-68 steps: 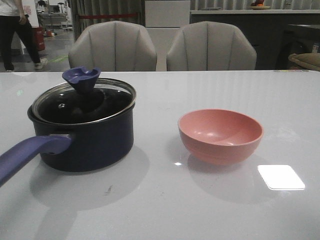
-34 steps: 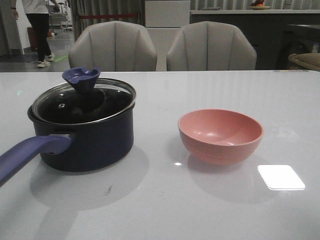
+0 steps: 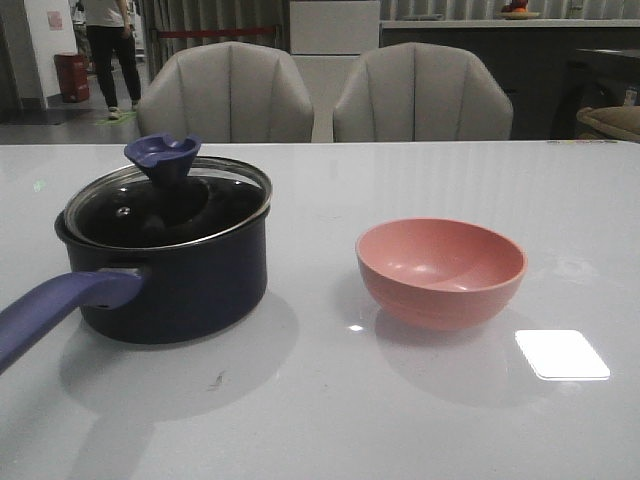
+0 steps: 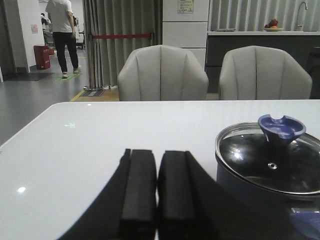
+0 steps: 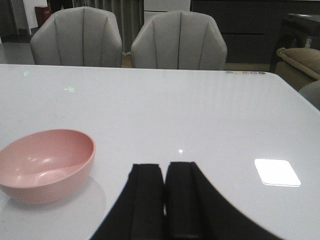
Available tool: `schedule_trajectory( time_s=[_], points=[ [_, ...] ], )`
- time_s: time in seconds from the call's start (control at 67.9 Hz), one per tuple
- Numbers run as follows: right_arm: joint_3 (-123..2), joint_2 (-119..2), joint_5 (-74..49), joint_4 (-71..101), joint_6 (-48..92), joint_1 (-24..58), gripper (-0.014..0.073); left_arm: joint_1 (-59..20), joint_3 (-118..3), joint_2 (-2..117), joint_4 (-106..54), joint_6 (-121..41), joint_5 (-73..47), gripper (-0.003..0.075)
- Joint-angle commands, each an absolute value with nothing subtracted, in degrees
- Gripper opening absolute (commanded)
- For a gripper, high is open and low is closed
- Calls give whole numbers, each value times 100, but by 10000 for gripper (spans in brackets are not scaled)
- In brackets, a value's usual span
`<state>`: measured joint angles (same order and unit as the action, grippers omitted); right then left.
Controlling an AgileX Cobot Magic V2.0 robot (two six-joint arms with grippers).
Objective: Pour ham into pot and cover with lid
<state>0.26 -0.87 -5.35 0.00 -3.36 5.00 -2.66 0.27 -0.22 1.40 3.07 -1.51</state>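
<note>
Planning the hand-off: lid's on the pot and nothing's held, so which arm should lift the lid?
Left, probably. The left gripper sits shut right beside the pot, with the lid and its knob close in its view. The right gripper, also shut, sees only the pink bowl.

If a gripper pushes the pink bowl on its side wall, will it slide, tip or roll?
The pink bowl would probably slide first: it stands upright on a glossy white table that shows reflections. A push near the rim might rock it, since its wall curves down to a narrower base. It looks empty, so it is likely light and easy to move.
</note>
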Motion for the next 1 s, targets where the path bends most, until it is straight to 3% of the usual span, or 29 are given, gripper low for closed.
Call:
schedule_trajectory(
  time_s=[0.0,0.987],
  points=[
    [73,17,168,-135,-448,458,150,-287,155,-123,121,381,308,113],
    [126,175,127,-135,-442,458,150,-287,155,-123,121,381,308,113]
  ],
)
